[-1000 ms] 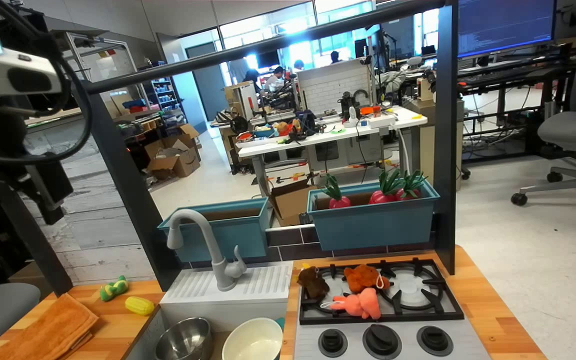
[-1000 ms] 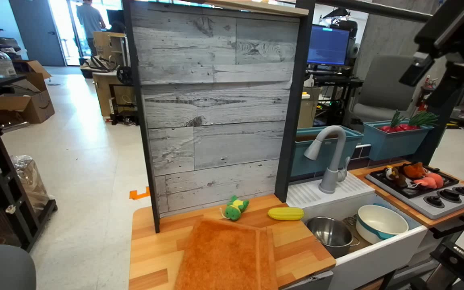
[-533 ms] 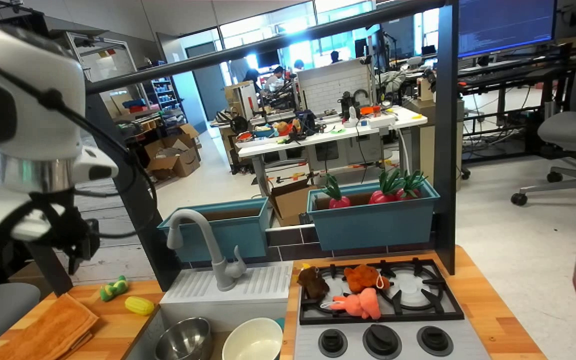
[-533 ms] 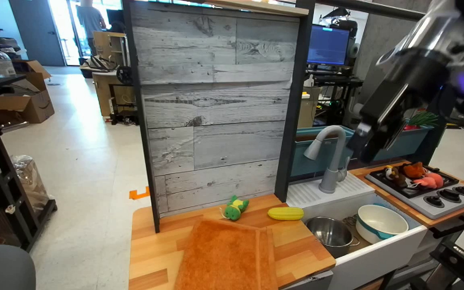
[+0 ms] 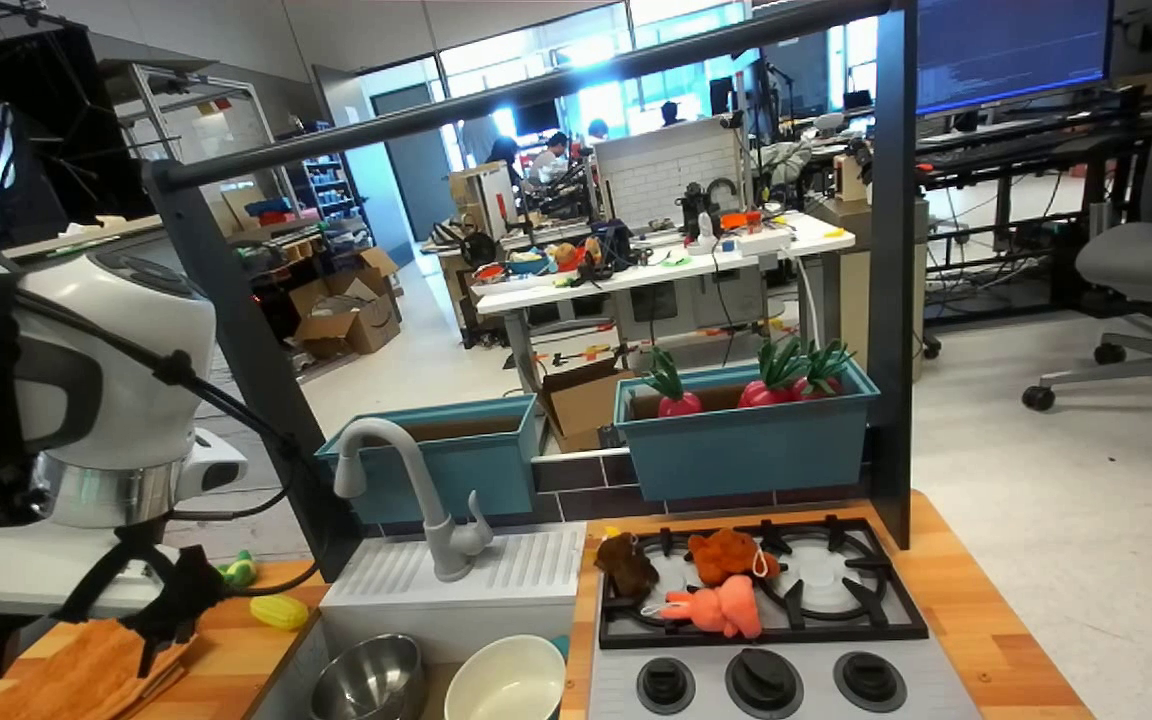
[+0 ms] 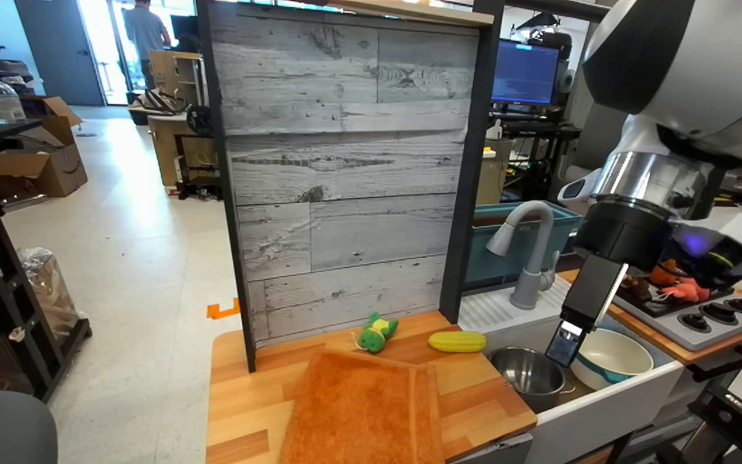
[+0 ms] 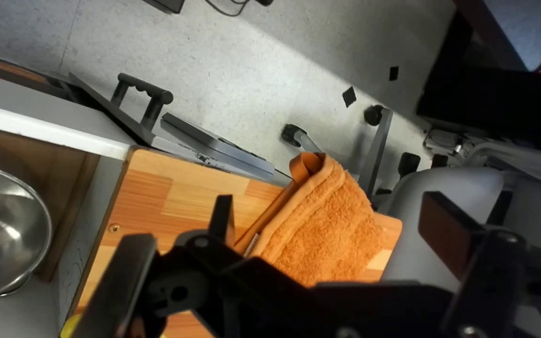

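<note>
Gripper hangs with jaws spread wide; wrist view shows the orange towel on the wooden counter beyond and between them.

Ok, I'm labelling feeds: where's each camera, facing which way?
In an exterior view: faces the stovetop from the front; arm at image left.
In an exterior view: before the orange towel, facing the wood-plank panel; arm at image right.
Wrist view: on the arm, looking down past the open gripper onto the orange towel.
Both exterior views share the gooseneck faucet, corn cob.
</note>
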Tool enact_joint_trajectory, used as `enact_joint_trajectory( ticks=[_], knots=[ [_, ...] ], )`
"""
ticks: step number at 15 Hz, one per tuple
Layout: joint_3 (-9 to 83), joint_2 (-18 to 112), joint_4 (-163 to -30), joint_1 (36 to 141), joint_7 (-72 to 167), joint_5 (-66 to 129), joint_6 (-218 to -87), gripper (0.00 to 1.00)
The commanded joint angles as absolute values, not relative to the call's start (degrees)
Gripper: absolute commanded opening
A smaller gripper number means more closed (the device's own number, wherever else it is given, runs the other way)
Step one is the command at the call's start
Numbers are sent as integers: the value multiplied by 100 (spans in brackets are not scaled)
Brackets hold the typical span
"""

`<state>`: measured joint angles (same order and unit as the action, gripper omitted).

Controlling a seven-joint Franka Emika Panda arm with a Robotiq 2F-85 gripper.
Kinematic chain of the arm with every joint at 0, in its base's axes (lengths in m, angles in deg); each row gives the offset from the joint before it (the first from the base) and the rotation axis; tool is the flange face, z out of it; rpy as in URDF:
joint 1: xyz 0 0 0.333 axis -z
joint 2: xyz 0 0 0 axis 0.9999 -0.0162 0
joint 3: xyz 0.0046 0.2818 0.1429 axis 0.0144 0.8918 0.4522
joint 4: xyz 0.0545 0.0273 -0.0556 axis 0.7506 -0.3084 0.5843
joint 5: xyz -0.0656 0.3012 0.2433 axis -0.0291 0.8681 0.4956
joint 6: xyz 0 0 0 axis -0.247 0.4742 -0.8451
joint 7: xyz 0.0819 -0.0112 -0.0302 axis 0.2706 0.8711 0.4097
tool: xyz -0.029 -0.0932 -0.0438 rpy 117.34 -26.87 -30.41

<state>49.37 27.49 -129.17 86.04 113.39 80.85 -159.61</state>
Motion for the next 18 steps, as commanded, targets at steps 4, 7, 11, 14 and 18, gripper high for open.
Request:
enact_joint_trajectory(
  ticks=[4, 7, 11, 14, 18],
  knots=[
    [4849, 2499, -12697, 8905, 11395, 6356, -16737, 100],
    [5214, 2525, -12813, 9321, 11111, 6271, -16992, 100],
    [5373, 2358, -12757, 9698, 11127, 6302, -17171, 100],
    [5412, 2355, -12735, 9693, 11124, 6308, -17170, 100],
    [5420, 2355, -12734, 9692, 11124, 6309, -17169, 100]
  ],
)
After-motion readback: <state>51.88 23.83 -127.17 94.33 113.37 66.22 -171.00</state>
